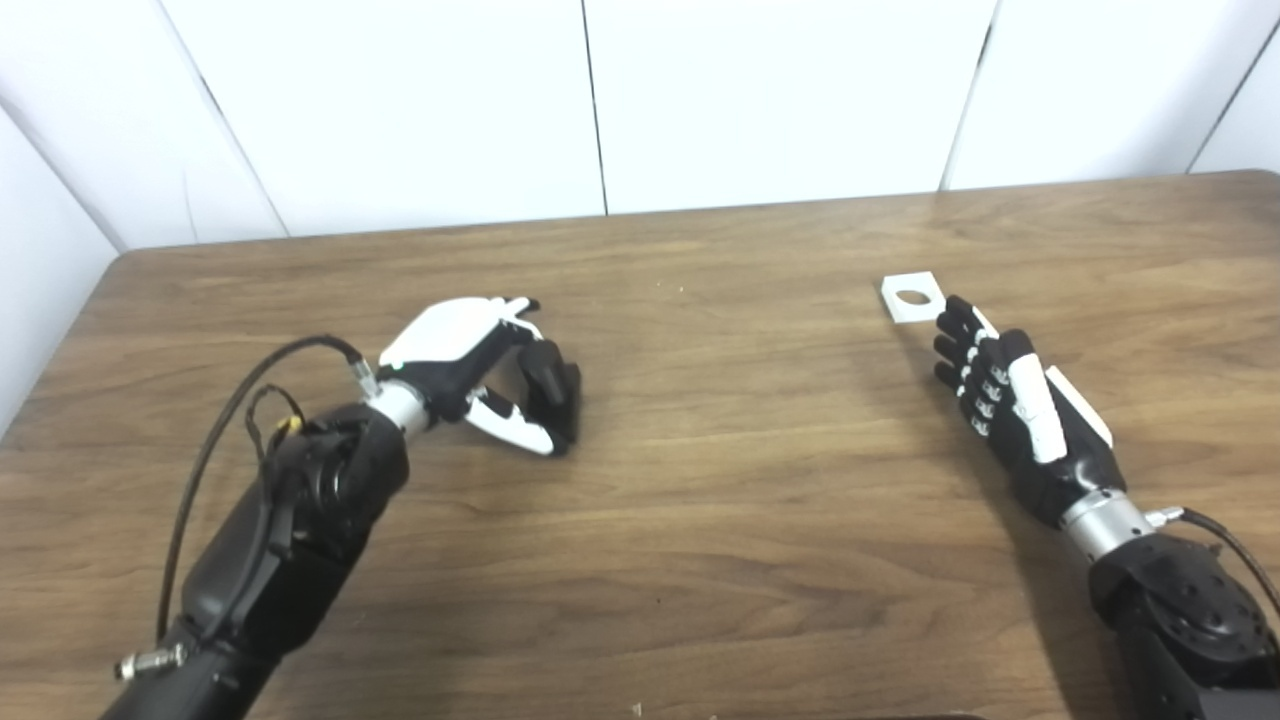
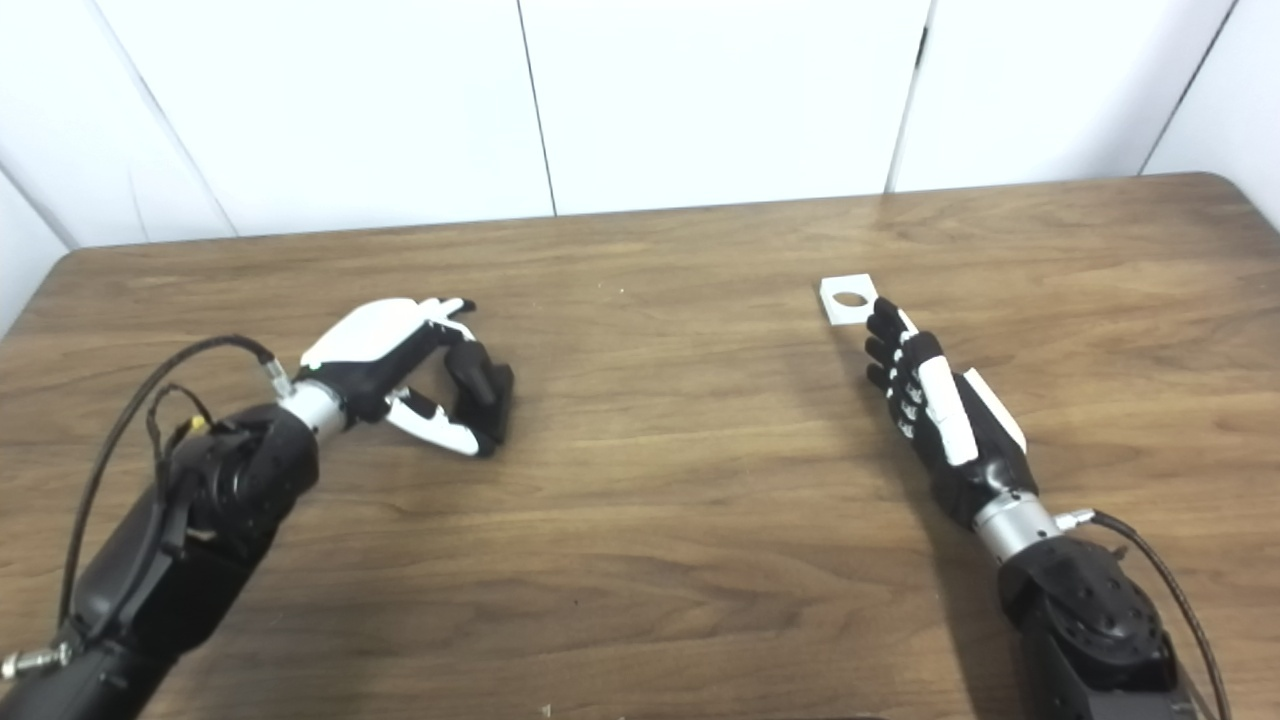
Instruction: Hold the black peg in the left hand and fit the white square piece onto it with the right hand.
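Note:
The black peg [image 1: 566,400] stands on the wooden table [image 1: 720,480] at the left, also in the right eye view [image 2: 498,398]. My left hand [image 1: 470,365] lies low on the table with fingers and thumb curled around the peg. The dark fingers partly hide it. The white square piece [image 1: 912,296], with a round hole, lies flat on the table at the right, also in the right eye view [image 2: 848,298]. My right hand [image 1: 1010,400] is open and empty. Its fingers are stretched out, with the fingertips at the near edge of the piece.
White wall panels [image 1: 600,100] stand behind the table's far edge. The table's left edge [image 1: 60,350] runs near my left arm. Black cables [image 1: 230,400] loop off the left wrist.

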Robot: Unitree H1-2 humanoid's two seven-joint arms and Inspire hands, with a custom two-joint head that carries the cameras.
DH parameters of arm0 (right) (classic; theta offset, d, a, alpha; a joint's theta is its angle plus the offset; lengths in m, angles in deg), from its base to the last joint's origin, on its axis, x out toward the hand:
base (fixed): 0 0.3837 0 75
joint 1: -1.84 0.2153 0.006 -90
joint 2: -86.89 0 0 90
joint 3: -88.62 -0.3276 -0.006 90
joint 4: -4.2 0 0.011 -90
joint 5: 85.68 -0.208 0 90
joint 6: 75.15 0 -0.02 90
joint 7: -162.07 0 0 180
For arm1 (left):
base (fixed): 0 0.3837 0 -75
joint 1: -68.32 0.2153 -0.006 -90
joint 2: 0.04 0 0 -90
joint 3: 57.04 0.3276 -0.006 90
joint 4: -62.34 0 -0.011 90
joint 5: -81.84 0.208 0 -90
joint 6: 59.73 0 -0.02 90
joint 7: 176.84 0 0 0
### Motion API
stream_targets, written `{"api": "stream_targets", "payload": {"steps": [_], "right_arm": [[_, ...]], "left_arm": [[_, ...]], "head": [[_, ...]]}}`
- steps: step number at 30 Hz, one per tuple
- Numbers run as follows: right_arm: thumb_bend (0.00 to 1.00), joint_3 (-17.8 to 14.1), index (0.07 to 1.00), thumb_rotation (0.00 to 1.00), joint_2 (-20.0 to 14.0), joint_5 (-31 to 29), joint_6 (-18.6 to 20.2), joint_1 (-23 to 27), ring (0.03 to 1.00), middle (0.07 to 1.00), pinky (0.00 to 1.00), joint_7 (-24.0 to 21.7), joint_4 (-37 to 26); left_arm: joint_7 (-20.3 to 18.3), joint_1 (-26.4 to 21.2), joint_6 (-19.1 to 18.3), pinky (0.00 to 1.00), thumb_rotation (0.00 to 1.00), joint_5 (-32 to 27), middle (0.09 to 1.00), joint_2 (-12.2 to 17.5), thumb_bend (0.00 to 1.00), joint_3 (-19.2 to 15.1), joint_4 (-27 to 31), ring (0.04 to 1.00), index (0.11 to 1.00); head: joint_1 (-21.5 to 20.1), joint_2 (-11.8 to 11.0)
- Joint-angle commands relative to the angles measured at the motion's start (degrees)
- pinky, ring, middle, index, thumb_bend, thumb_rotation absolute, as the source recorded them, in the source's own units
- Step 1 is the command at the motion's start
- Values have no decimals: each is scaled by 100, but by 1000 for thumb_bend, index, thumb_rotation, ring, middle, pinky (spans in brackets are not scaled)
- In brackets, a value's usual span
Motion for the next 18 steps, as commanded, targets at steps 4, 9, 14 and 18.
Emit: {"api": "stream_targets", "payload": {"steps": [4, 9, 14, 18], "right_arm": [[653, 49, 1000, 1000, -24, 31, 116, 81, 1000, 1000, 1000, -30, -137], [647, 52, 1000, 1000, -7, 49, 162, 101, 1000, 1000, 1000, -12, -169], [650, 46, 1000, 1000, -6, 59, 271, 120, 1000, 1000, 1000, -6, -261], [649, 33, 1000, 1000, -15, 30, 331, 128, 1000, 1000, 1000, -28, -306]], "left_arm": [[-77, 69, 166, 1000, 352, 90, 998, -9, 862, 19, 620, 1000, 631], [-184, 221, 134, 1000, 362, 240, 999, -170, 863, 129, 919, 1000, 633], [-258, 321, 145, 1000, 334, 413, 985, -306, 870, 211, 1041, 1000, 633], [-320, 384, 374, 1000, 368, 668, 981, -256, 882, 420, 1126, 1000, 625]], "head": [[-16, 9], [-13, 20], [-24, 46], [-24, 46]]}}
